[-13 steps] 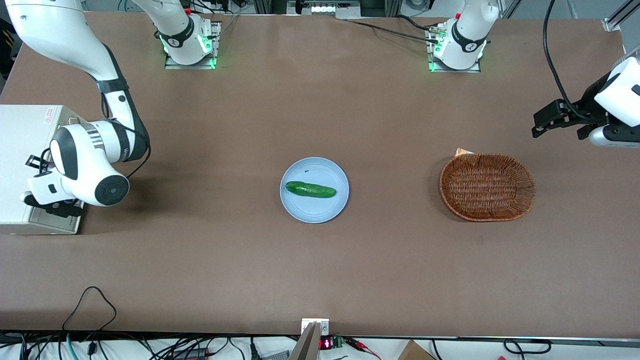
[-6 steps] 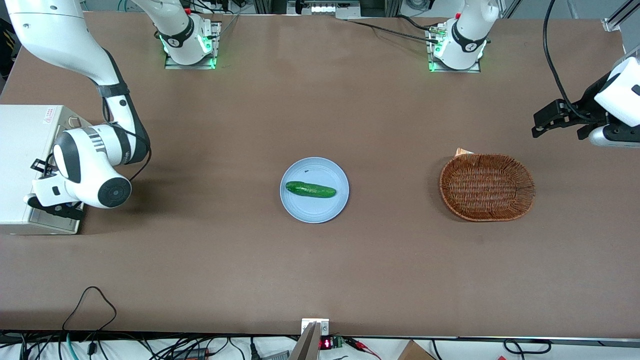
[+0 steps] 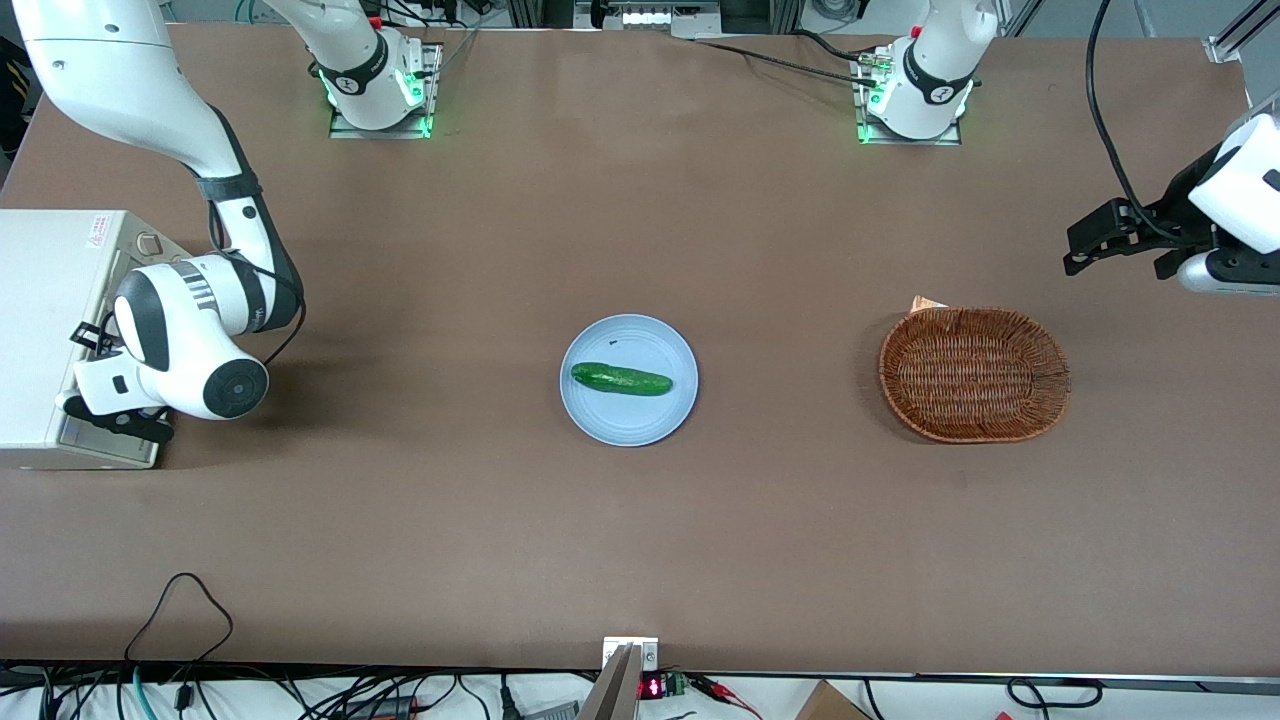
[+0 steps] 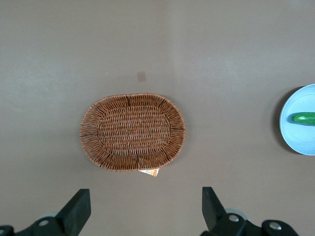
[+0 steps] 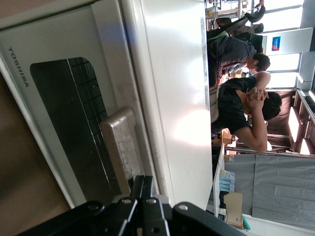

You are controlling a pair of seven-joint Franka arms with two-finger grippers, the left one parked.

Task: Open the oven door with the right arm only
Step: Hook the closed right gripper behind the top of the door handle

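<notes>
Front view shows the right arm (image 3: 190, 340) bent low over the working arm's end of the table (image 3: 640, 550), its black gripper (image 3: 112, 420) pressed up against the front face of the white oven (image 3: 50, 300). The oven sits directly under and ahead of the gripper, at the table's edge.

Seen from the right wrist view, the gripper (image 5: 142, 181) has its two fingers (image 5: 138, 187) drawn together, with only a thin seam between them and nothing seen held between them. Their tips sit at the end of the silver bar handle (image 5: 120, 147), where the oven door (image 5: 59, 98) meets the oven's white top. Whether the tips actually touch the handle cannot be told. Just ahead of the gripper, the door stands upright against the oven's front. Its dark glass window (image 5: 74, 108) runs alongside the handle, and the TOSHIBA lettering (image 5: 18, 67) lies along the door's frame, farther from the gripper than the window.

Well away from the gripper, toward the middle of the table, a blue plate (image 3: 630, 425) carries a green cucumber (image 3: 620, 380). Farther again from the gripper, toward the parked arm's end, rests an oval wicker basket (image 3: 1050, 350).
</notes>
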